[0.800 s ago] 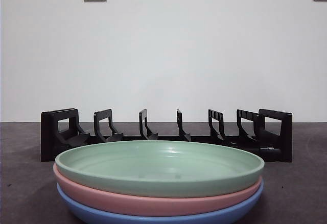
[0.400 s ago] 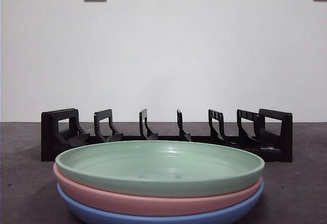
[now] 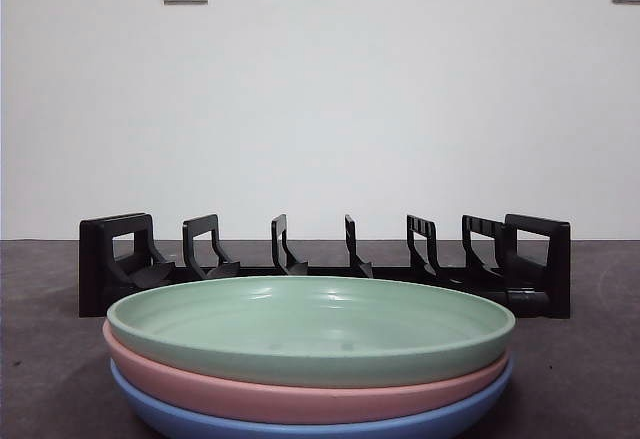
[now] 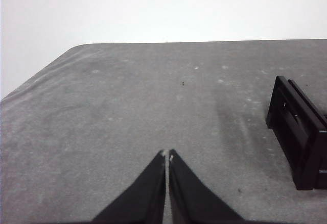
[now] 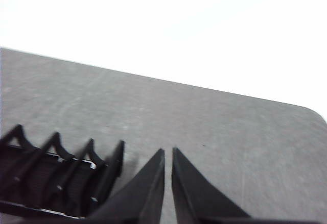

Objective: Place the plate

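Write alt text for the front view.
Three plates stacked close to the camera, green plate on pink plate on blue plate, on a dark table. Behind them stands an empty black dish rack against a white wall; no gripper shows.

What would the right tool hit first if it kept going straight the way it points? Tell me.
Probably only the bare table: the right tool, shut, aims past the end of the black rack, which sits off to one side. Depth is unclear.

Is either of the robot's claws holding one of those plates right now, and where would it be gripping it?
No. Both the left gripper and right gripper have their jaws shut on nothing, above bare table. The green plate sits untouched atop the stack.
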`<state>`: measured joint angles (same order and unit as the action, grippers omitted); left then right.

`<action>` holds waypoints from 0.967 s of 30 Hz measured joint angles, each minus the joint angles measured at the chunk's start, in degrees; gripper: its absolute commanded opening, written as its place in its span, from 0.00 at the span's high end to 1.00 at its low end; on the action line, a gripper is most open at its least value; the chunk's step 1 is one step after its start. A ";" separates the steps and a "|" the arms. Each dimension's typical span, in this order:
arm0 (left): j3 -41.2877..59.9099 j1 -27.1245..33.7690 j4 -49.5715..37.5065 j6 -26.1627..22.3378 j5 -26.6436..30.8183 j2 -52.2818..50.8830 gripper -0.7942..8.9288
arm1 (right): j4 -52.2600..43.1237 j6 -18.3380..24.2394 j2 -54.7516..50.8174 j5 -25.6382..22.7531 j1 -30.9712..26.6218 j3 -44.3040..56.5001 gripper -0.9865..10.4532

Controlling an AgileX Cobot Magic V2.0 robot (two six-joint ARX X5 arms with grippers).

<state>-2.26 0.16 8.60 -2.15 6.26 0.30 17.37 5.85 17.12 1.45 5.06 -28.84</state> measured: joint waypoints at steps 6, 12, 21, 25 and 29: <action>0.00 0.00 -0.04 0.02 0.00 0.00 0.91 | -9.94 -3.58 -13.99 0.07 -3.61 19.12 0.89; 0.00 0.00 -0.07 0.00 0.00 0.00 0.91 | -14.12 -5.38 -16.68 0.02 -3.89 27.93 0.89; 0.00 0.00 -0.07 0.02 0.00 0.00 0.91 | -13.92 -5.90 -16.87 -0.17 -3.89 27.93 0.89; 0.00 0.00 -0.07 0.02 0.00 0.00 0.91 | -14.25 -5.90 -16.87 -0.17 -3.89 27.93 0.89; 0.00 0.00 -0.07 0.00 0.00 0.00 0.91 | -14.25 -5.92 -16.87 -0.17 -3.89 27.93 0.89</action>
<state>-2.26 0.16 8.54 -2.15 6.26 0.30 3.11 -0.08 0.25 1.28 1.17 -0.91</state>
